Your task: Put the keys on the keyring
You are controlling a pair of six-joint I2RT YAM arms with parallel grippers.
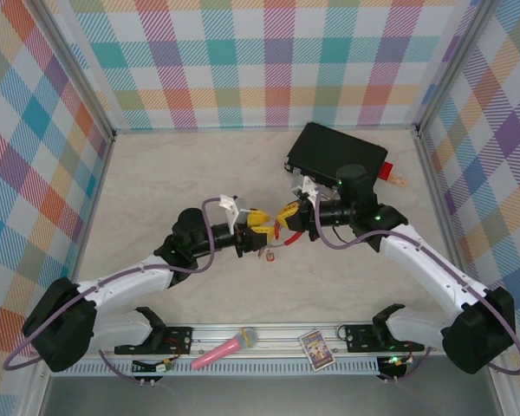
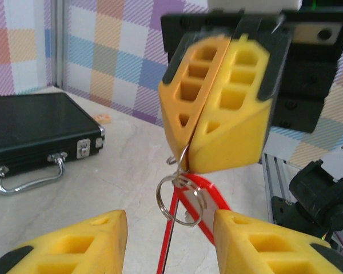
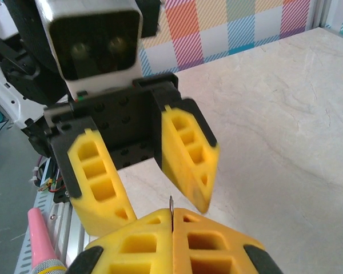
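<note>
Sitting closed, black case [image 1: 336,154], keyring [image 2: 214,194] pinched

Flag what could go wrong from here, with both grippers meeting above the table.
1. The right gripper pinches only a thin wire at its fingertips, with the ring dangling below; a slip could drop it onto the table.
2. The left gripper's open fingers straddle the ring and a red strip; closing might catch the strip instead, or tug the wire loose.
3. The grippers sit very close, so advancing may bump them.
</note>
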